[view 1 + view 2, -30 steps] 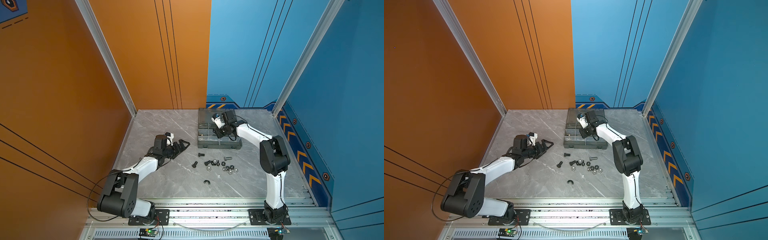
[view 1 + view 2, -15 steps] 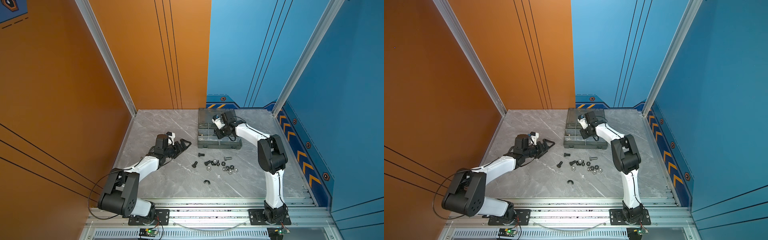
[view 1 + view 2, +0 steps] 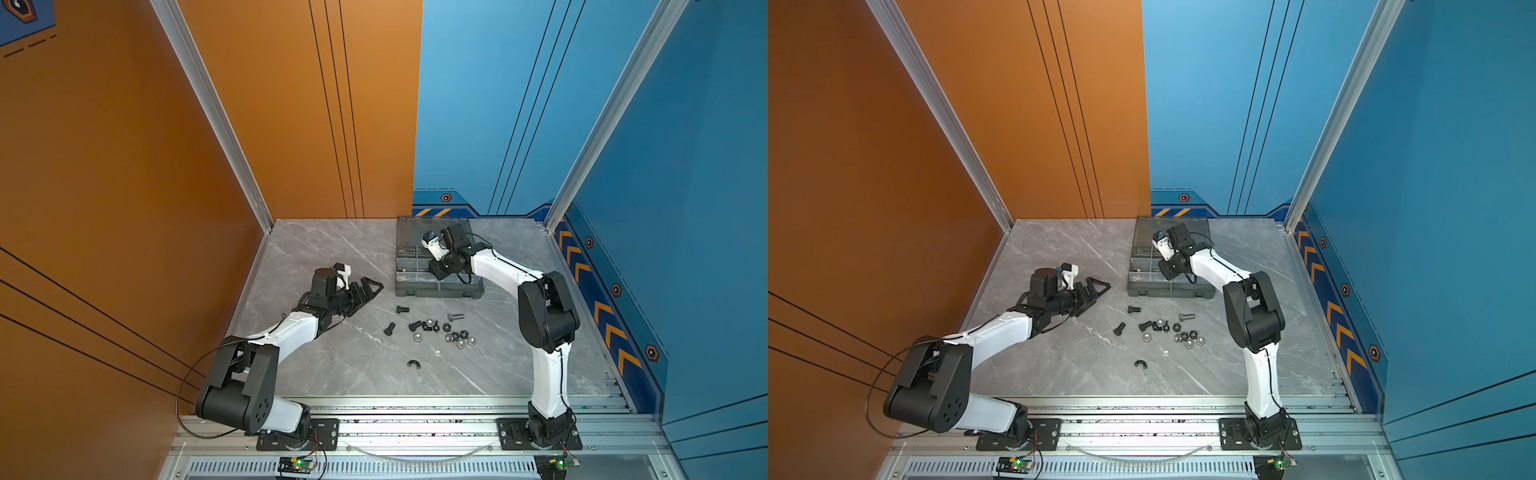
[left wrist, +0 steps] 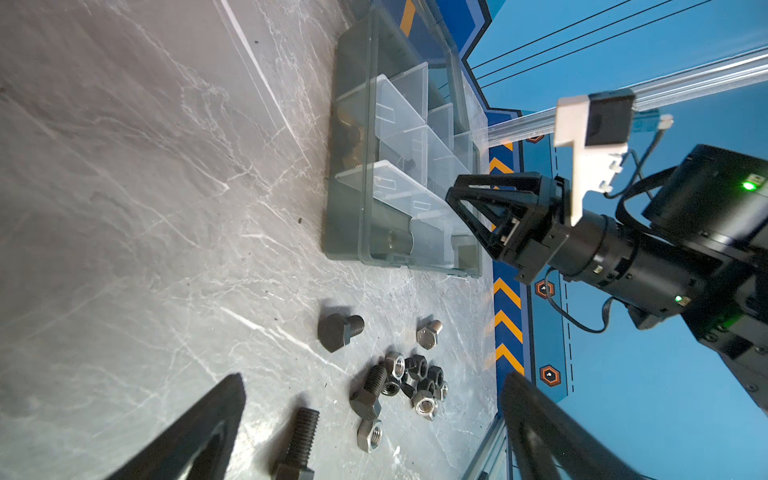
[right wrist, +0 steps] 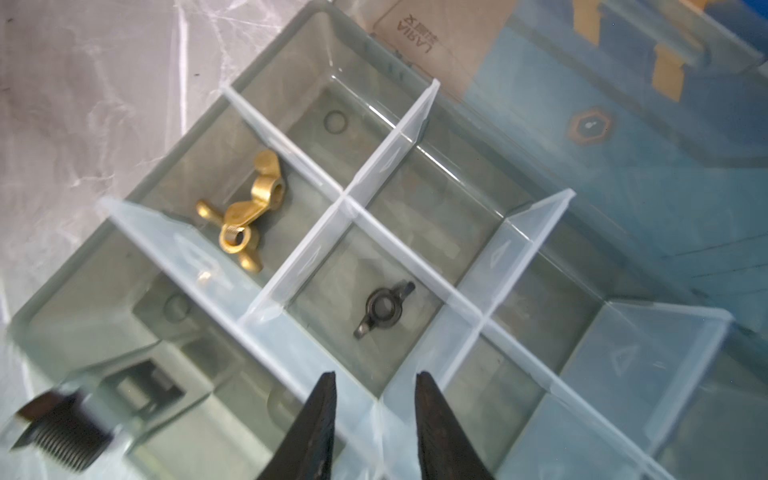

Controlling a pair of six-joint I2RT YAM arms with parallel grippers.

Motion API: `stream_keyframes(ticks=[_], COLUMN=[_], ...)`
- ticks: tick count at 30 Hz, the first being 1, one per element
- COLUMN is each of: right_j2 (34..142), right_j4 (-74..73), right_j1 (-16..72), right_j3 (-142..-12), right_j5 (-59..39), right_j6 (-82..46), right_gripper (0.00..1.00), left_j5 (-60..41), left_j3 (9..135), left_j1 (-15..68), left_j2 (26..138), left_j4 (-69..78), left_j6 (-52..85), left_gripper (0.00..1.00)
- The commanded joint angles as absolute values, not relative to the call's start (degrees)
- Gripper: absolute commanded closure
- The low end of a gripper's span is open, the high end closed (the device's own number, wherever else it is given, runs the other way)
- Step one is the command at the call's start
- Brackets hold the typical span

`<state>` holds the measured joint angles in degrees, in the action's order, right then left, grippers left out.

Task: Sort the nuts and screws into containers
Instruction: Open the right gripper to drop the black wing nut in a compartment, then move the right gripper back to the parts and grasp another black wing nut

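Note:
The smoky-grey case of containers [image 3: 436, 293] [image 3: 1171, 291] stands at the back middle with its lid raised. My right gripper [image 5: 375, 376] [image 3: 439, 269] hovers over its compartments, open, nothing between the fingers. Below it a black winged nut [image 5: 383, 306] lies in one compartment. Two brass winged nuts [image 5: 249, 208] lie in the neighbouring one. Loose black screws [image 3: 402, 309] [image 4: 338, 330], a silver screw [image 3: 456, 317] and a cluster of nuts [image 3: 457, 336] [image 4: 419, 382] lie on the table before the case. My left gripper [image 3: 368, 291] [image 4: 374, 378] hovers at their left, wide open and empty.
A lone black winged nut [image 3: 413, 364] lies nearer the front rail. Orange wall on the left and blue wall on the right close in the grey marble table [image 3: 324, 249]. A black screw [image 5: 62, 432] sits just outside the case's front wall.
My right gripper's jaws have parted above the case. Both arms stay almost where they were.

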<state>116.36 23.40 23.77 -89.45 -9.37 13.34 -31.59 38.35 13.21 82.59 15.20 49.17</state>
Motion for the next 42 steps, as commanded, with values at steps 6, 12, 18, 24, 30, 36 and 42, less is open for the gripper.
stream_keyframes(ticks=[6,12,18,24,30,36,42], right_j2=[99.21,91.32,86.24,81.8,79.72,80.03,81.25], right_j4=[20.68,17.65,15.15,11.9,10.02,8.28,7.11], right_j1=[29.27,37.35,44.71,48.86,53.07,56.88,58.08], right_j3=[-71.94,-60.01,-52.2,-46.51,-43.43,-42.13,-41.13], right_j5=[-14.63,-10.16,-4.98,-6.51,-5.23,-0.92,-0.08], right_j6=[21.67,24.13,22.06,19.55,17.69,16.61,15.96], right_gripper=[0.63,0.62,0.62,0.62,0.62,0.63,0.65], left_j5=[-32.43,-32.92,-33.4,-33.98,-34.03,-34.13,-34.15], left_j3=[39.52,38.9,37.62,37.27,36.88,36.83,36.82], left_j1=[13.53,13.27,12.83,12.06,11.83,11.64,11.65], left_j2=[83.76,83.83,82.96,82.22,82.02,81.67,81.39], left_j4=[16.44,16.92,17.61,17.52,17.5,17.41,17.09], left_j6=[49.14,49.2,49.73,49.92,50.17,50.45,50.45], left_gripper=[0.02,0.02,0.02,0.02,0.02,0.02,0.02])
